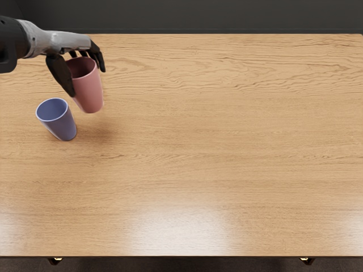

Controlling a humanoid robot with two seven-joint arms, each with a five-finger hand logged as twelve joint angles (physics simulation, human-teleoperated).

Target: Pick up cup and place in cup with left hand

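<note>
My left hand (pixel 85 80) reaches in from the left edge and grasps a pink cup (pixel 89 93) near its rim, the thumb on the near left side and the fingers around the far right side. The pink cup is roughly upright with its opening up, and a soft shadow below it suggests it hangs above the table. Just to its lower left, a blue cup (pixel 65 124) stands with its opening up. The two cups are apart in the picture. My right hand does not show.
The wooden table (pixel 215 153) spans the picture, with its front edge near the bottom and its back edge against a dark background.
</note>
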